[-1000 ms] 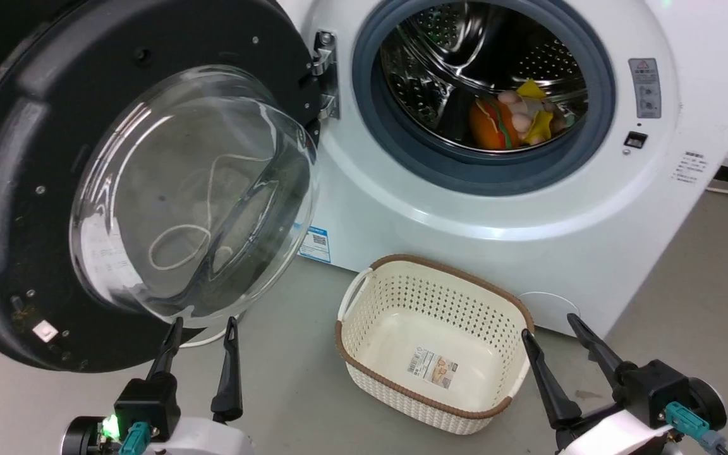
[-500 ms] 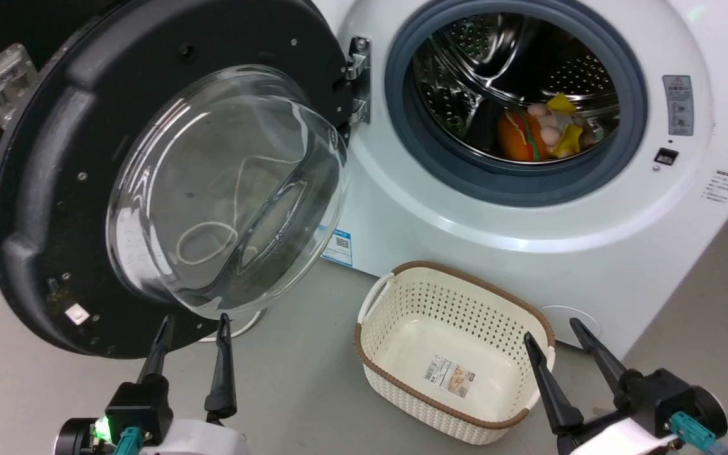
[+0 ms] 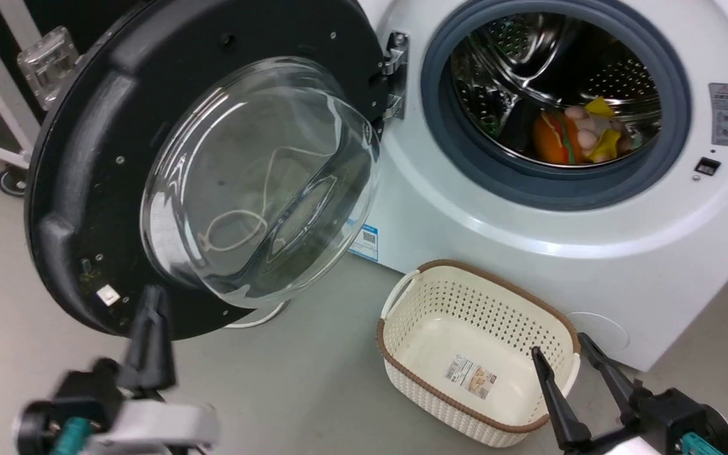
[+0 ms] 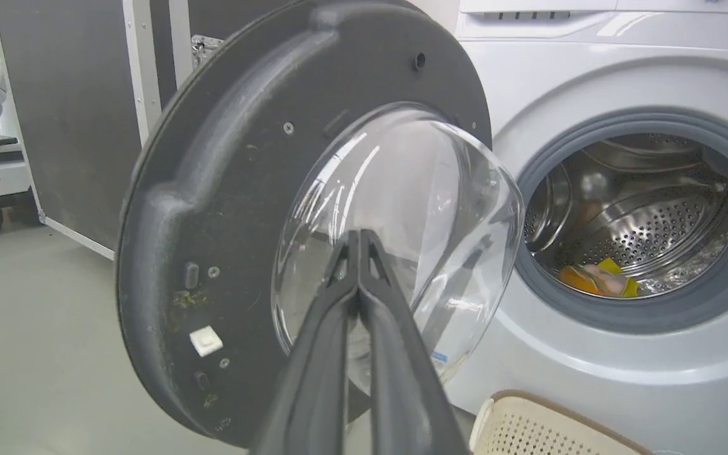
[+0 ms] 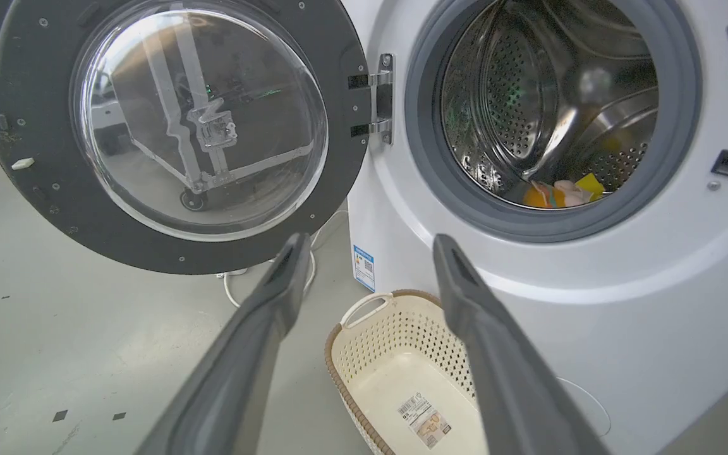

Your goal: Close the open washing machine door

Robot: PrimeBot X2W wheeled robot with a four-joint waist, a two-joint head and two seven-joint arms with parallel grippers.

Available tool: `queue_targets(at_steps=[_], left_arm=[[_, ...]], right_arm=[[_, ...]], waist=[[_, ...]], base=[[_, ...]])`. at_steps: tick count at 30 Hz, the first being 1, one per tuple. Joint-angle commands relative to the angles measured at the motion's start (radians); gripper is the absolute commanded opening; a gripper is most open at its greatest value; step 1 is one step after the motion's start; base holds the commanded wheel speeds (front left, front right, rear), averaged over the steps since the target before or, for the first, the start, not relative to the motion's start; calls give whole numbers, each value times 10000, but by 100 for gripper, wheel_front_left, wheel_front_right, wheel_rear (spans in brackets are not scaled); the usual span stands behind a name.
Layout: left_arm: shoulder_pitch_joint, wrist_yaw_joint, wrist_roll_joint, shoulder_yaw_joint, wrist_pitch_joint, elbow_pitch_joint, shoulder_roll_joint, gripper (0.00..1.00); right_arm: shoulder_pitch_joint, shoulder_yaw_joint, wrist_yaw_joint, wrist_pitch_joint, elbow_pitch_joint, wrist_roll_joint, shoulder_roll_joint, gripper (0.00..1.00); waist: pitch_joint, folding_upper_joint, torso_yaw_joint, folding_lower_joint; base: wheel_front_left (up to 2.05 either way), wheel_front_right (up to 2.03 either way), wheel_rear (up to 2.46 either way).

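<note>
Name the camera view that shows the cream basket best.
Head view: the basket sits whole on the floor, label visible inside, the right hand overlapping one corner. The right wrist view cuts off its near end; the left wrist view catches just one rim corner.

One washing machine (image 3: 497,240); one door (image 3: 86,158); one basket (image 3: 402,373); two grippers: left gripper (image 4: 357,240), right gripper (image 3: 558,344)

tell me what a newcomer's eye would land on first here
First the big black-rimmed washing machine door, its bulging glass bowl swung wide open at the left of the head view. Next, to its right, the white washing machine with its steel drum exposed and orange and yellow soft toys lying at the bottom. Then the cream perforated basket on the floor just in front of the machine.
</note>
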State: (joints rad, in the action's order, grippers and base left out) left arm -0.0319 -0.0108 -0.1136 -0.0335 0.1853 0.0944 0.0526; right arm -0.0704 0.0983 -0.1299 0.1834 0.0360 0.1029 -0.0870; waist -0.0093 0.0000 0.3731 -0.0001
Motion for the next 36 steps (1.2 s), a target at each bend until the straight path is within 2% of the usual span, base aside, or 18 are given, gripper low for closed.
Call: queue_targets(at_steps=[1,4,5,6,10,11,14,18,22,26,31,36], left_arm=[[256,101,-137,-158,83,115,39,0],[804,334,-687,-722,145,106,173,0],[1299,459,-1159,-1187,184,-42,402,0],[1299,459,-1159,-1187,184,-42,402,0],[2548,485,-2183,-2227,-303,-454,1164,0],[3559,352,-3083,-3060,-1078,-1140,1852,0],[4531,77,-4139,-3797,-2221,-2172,2464,0],[5534,-402,-5606,-4444,-4314,-3611,3068,0],[6138,-695,-6963,-4810,-6202,-4534,3266,0],[6496,-867,-8202,-5082,-7840,-5061,3221,0],[6420,-515,-9855,-5528,-9605,-4854,2983,0],[5392,-129,-10484,-5411,-10812,-3969,2606,0]], right_arm=[[-168,-38,-6,105,-86,53,24,100],[-251,-95,-6,167,-191,24,23,100],[-235,-79,-6,208,-237,21,-15,100],[-235,-79,-6,208,-237,21,-15,100],[-167,-40,-6,292,-282,51,-105,100],[-110,-22,-7,354,-302,115,-171,100],[-40,8,-7,417,-308,180,-230,100],[31,26,-7,500,-295,280,-299,100],[62,51,-7,583,-287,363,-360,100],[74,139,-8,666,-220,439,-445,100],[149,176,-8,770,-178,559,-525,100],[145,124,-8,784,-75,555,-478,100]], waist=[[59,0,66,1],[196,0,86,1],[313,0,25,1],[313,0,25,1],[508,0,-125,1],[645,0,-248,1],[785,0,-350,1],[939,0,-456,1],[1093,0,-458,1],[1240,0,-406,1],[1303,0,-367,1],[1015,0,-466,1]], base=[[0,0,0],[0,0,0],[0,0,0],[0,0,0],[0,0,0],[0,0,0],[0,0,0],[0,0,0],[0,0,0],[0,0,0],[0,0,0],[0,0,0]])
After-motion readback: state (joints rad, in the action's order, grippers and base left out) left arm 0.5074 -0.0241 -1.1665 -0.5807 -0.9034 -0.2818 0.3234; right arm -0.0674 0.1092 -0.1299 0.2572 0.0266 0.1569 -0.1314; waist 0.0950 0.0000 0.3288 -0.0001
